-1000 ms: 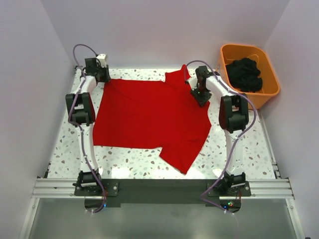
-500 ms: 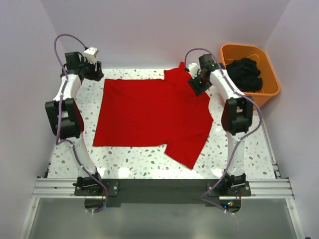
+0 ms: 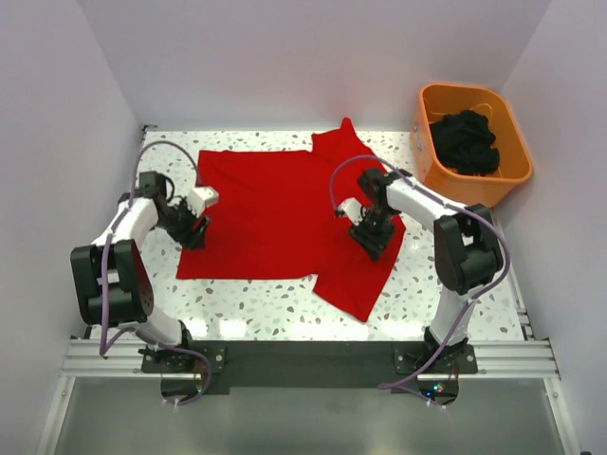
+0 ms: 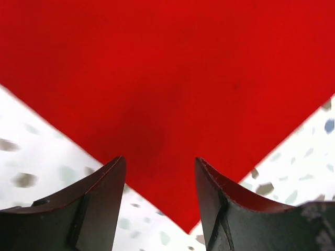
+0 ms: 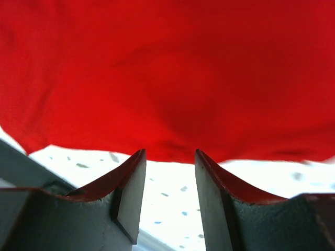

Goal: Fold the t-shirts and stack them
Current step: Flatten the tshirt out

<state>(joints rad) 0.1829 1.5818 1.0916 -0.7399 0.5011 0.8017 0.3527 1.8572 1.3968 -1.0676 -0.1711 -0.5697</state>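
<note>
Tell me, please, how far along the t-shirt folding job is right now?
Done: nothing folded; the red t-shirt lies spread on the table. In hand: the left end effector and right end effector hover open at the shirt's left and right sides, gripping nothing. Left: every fold, then stacking; dark clothes sit in the orange tub.

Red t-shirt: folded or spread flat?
Spread. The red t-shirt lies open on the table, one sleeve sticking out toward the far side, the other toward the near side; no folded-over part shows.
</note>
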